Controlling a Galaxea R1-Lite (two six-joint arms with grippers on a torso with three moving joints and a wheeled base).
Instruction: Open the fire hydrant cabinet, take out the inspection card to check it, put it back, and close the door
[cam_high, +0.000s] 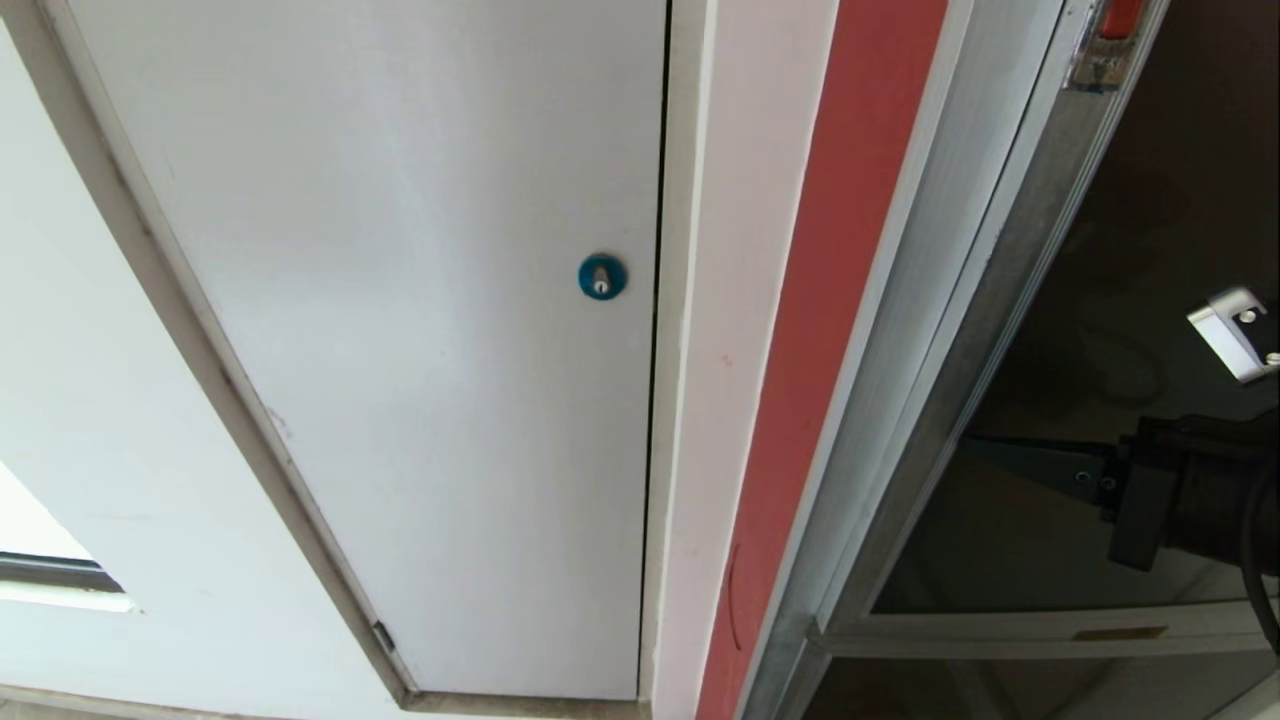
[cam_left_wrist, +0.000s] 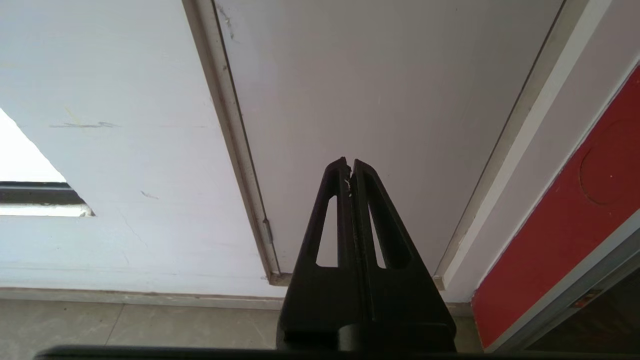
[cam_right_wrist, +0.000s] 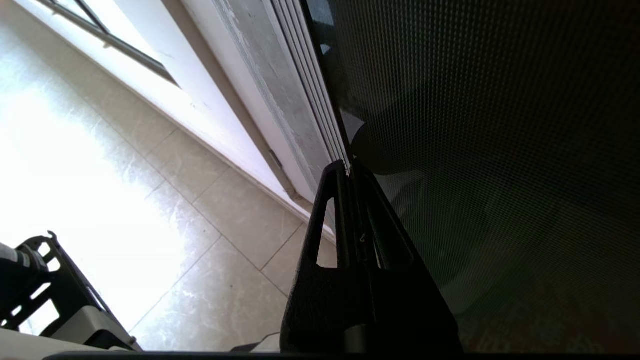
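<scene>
The fire hydrant cabinet shows as a red side strip (cam_high: 850, 250) and a silver aluminium frame (cam_high: 960, 250). Its door (cam_high: 1160, 200) is a dark tinted glass pane, with a red latch tab (cam_high: 1120, 15) at the top. My right gripper (cam_high: 975, 448) is shut and empty, its tips at the glass's left edge beside the frame. The right wrist view shows these shut tips (cam_right_wrist: 348, 165) against the dotted dark glass (cam_right_wrist: 500, 150) next to the frame (cam_right_wrist: 300, 100). The left gripper (cam_left_wrist: 350, 162) is shut and empty, parked low in front of a white panel. The inspection card is out of view.
A plain white panel (cam_high: 400, 300) with a round blue lock (cam_high: 602, 276) fills the wall left of the cabinet. A small brass plate (cam_high: 1120, 633) sits on the door's lower rail. Pale floor tiles (cam_right_wrist: 150, 210) lie below, with part of the robot's base (cam_right_wrist: 50, 285) nearby.
</scene>
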